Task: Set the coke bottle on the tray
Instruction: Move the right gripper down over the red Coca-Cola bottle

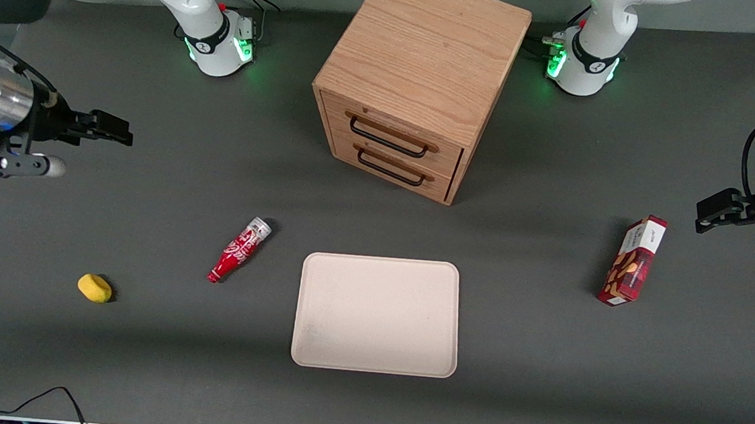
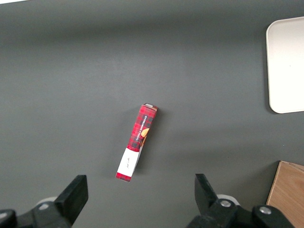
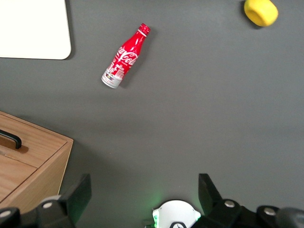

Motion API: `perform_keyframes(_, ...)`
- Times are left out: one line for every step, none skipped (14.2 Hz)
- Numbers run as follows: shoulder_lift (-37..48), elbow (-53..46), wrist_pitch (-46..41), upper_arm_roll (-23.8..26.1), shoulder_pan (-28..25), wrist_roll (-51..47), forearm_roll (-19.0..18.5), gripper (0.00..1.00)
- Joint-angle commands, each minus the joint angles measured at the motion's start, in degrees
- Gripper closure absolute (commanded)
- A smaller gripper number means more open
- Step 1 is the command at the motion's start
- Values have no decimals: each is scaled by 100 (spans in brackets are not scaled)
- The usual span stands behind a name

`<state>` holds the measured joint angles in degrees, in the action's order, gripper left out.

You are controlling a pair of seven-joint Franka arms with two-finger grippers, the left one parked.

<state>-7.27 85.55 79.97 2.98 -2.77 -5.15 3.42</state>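
The coke bottle (image 1: 240, 250) lies on its side on the grey table beside the tray (image 1: 377, 314), neck pointing toward the front camera; it also shows in the right wrist view (image 3: 125, 57). The beige tray is flat and has nothing on it; a corner of it shows in the right wrist view (image 3: 33, 28). My right gripper (image 1: 111, 128) hangs high above the table at the working arm's end, well apart from the bottle and farther from the front camera than it. It is open and holds nothing, with the fingers (image 3: 78, 192) wide apart.
A wooden two-drawer cabinet (image 1: 421, 81) stands farther from the front camera than the tray. A yellow lemon-like object (image 1: 94, 287) lies near the bottle toward the working arm's end. A red snack box (image 1: 633, 260) lies toward the parked arm's end.
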Motion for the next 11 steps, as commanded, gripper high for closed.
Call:
perform_keyframes(-467, -232, 220, 27, -110, -301, 89, 0)
perform_keyframes(-538, -241, 299, 19, -162, -590, 72, 0)
perform_keyframes(-565, -232, 370, 27, -180, -767, 11, 0)
perform_keyframes(-626, -224, 466, 45, -215, -864, -7, 0)
perform_keyframes(-748, -206, 597, 45, -276, -1117, -34, 0)
perform_keyframes(-836, -162, 790, 45, -347, -1485, -34, 0)
perform_keyframes(-916, -127, 966, 71, -365, -1750, -34, 0)
perform_keyframes(-1047, -109, 1151, 89, -382, -2031, -34, 0)
perform_keyframes(-1187, -109, 1318, 150, -469, -2356, -43, 0)
perform_keyframes(-1354, -83, 1485, 159, -592, -2620, -191, 0)
perform_keyframes(-1530, -4, 1704, 159, -680, -2884, -357, 0)
